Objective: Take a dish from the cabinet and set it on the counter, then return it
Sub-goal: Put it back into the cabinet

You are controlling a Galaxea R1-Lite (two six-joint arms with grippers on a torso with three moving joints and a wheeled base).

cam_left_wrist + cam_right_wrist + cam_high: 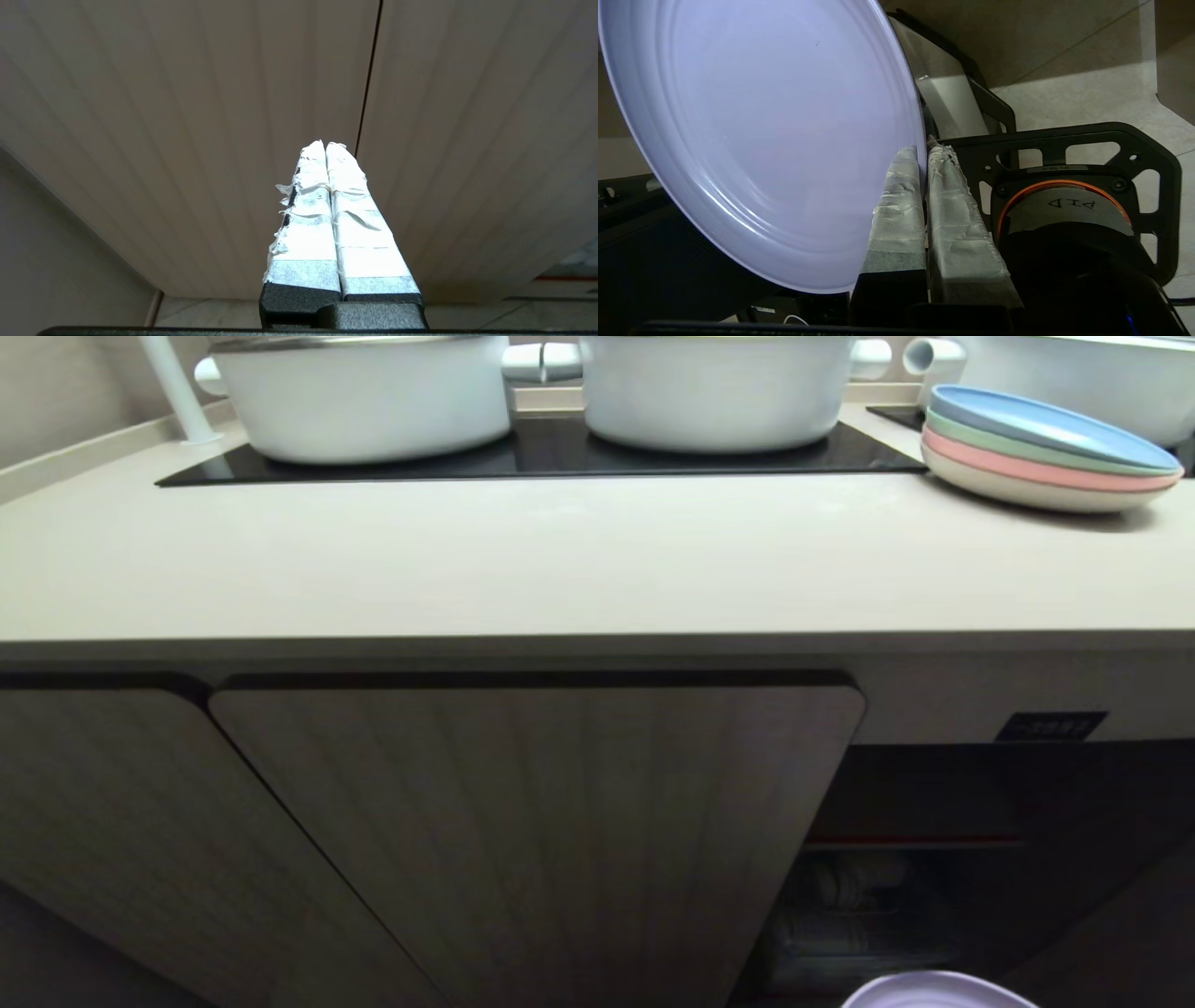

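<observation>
The dish, a pale lavender plate with faint rings, fills the right wrist view, and my right gripper is shut on its rim with the taped fingers pinching the edge. In the head view only the dish's top edge shows at the lower border, below the cabinet's open dark compartment. The cabinet door beside it is closed. The counter runs across above. My left gripper is shut on nothing, facing a ribbed cabinet door.
A stack of blue, green, pink and cream plates sits at the counter's right. Two white pots stand on the black cooktop. A small black label marks the cabinet above the opening. My own base frame lies under the right gripper.
</observation>
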